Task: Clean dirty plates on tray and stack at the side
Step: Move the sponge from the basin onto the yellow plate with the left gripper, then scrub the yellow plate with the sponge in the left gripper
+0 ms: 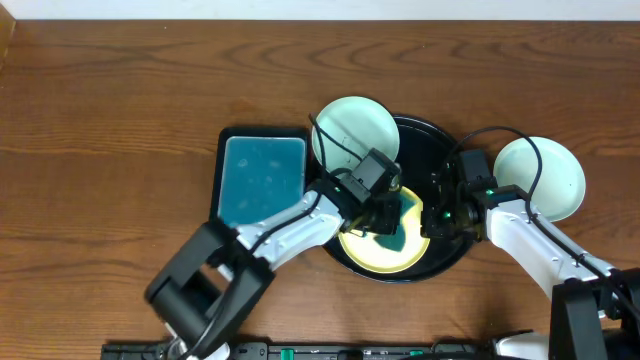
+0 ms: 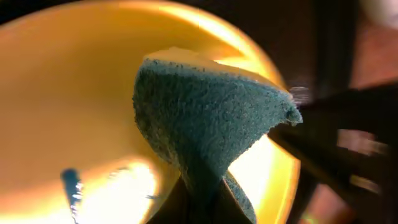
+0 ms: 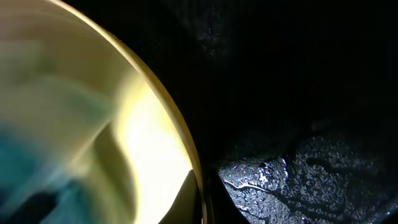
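A yellow plate (image 1: pixel 375 255) lies in the front of the round black tray (image 1: pixel 430 140). My left gripper (image 1: pixel 385 212) is shut on a teal sponge (image 1: pixel 402 225), which presses on that plate's face. In the left wrist view the folded sponge (image 2: pixel 205 118) fills the middle over the yellow plate (image 2: pixel 68 93), and a teal mark (image 2: pixel 71 183) shows at the lower left. My right gripper (image 1: pixel 436 218) is shut on the yellow plate's right rim (image 3: pixel 198 180), with the wet black tray (image 3: pixel 298 186) beside it. One mint plate (image 1: pixel 350 130) rests on the tray's back left edge. Another mint plate (image 1: pixel 545 175) sits on the table to the right.
A rectangular teal tray (image 1: pixel 262 178) lies left of the black tray, close to my left arm. Brown wooden table (image 1: pixel 110 130) stretches out to the left and along the back.
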`<control>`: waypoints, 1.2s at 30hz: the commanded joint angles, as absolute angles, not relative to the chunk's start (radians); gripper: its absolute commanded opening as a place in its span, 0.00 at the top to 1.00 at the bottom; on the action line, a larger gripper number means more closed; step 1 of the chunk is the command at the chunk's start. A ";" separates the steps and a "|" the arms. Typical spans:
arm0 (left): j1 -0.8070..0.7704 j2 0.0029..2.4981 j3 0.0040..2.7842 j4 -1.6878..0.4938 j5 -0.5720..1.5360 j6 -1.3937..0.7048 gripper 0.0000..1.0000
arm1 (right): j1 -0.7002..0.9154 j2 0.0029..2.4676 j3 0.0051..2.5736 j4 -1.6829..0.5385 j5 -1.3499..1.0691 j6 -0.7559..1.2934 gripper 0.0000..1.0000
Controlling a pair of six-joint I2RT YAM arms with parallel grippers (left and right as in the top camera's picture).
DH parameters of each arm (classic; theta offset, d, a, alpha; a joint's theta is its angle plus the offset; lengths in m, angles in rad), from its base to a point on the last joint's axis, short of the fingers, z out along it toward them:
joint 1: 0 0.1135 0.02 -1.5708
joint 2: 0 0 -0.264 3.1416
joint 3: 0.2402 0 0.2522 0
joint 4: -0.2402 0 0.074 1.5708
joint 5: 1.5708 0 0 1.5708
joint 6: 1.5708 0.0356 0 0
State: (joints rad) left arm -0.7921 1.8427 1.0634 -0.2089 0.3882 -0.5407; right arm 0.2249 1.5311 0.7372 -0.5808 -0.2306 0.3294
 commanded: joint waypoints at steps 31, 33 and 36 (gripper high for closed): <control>-0.773 1.701 1.085 -0.308 0.201 -0.537 0.92 | 0.231 1.524 0.731 -0.594 -0.207 0.344 0.99; -0.801 1.740 1.085 -0.275 0.201 -0.537 0.92 | 0.231 1.524 0.731 -0.594 -0.207 0.344 0.99; -0.828 1.801 1.085 -0.251 0.201 -0.537 0.92 | 0.231 1.524 0.731 -0.595 -0.207 0.344 0.99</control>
State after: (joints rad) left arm -0.8040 1.7443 1.0870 -0.2661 0.2100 -0.5430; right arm 0.2321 1.5311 0.7319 -0.5915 -0.2260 0.3332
